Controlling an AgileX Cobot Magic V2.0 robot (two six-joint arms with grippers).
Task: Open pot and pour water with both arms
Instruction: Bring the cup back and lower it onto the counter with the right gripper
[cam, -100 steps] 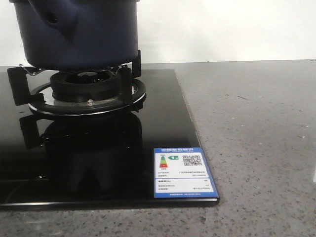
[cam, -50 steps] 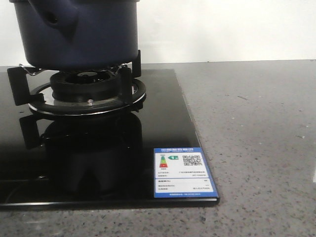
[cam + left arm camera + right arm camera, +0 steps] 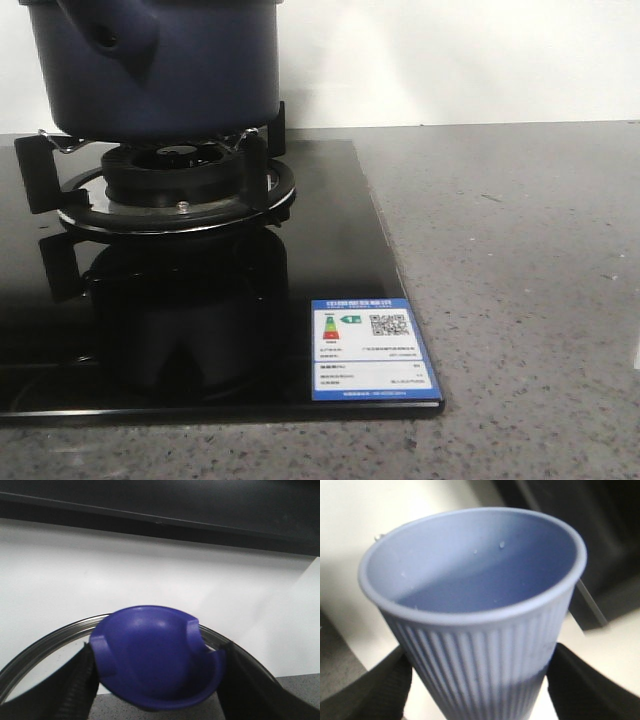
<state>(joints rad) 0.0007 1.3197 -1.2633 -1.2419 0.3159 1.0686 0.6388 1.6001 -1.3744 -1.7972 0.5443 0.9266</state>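
Front view gives you the pot [image 3: 160,65] at the far left, sitting on the black metal trivet [image 3: 150,165] of a gas burner [image 3: 175,185]. Its stubby side handle [image 3: 110,35], with the hole at its tip, points toward the camera and slightly left; the top of the pot runs out of the picture, so you cannot tell from here whether it is covered. The burner is set in a glossy black glass hob [image 3: 330,240], which mirrors the pot and trivet. At the hob's near right corner you see a blue and white energy label [image 3: 372,350] with a QR code. To the right of the hob stretches the grey speckled tabletop [image 3: 520,280]. Neither arm shows in this view.

Left wrist view shows you the left end effector [image 3: 155,680] pinching a dark blue knob [image 3: 155,657] between its black fingers [image 3: 75,685]. The knob sits on a round lid with a metal rim [image 3: 45,642], seen against the white wall.

Right wrist view shows you the right end effector [image 3: 477,690] pressed against a light blue ribbed cup [image 3: 475,615]. The cup is tipped to the side between the two dark fingers [image 3: 375,685], its mouth open toward the camera.
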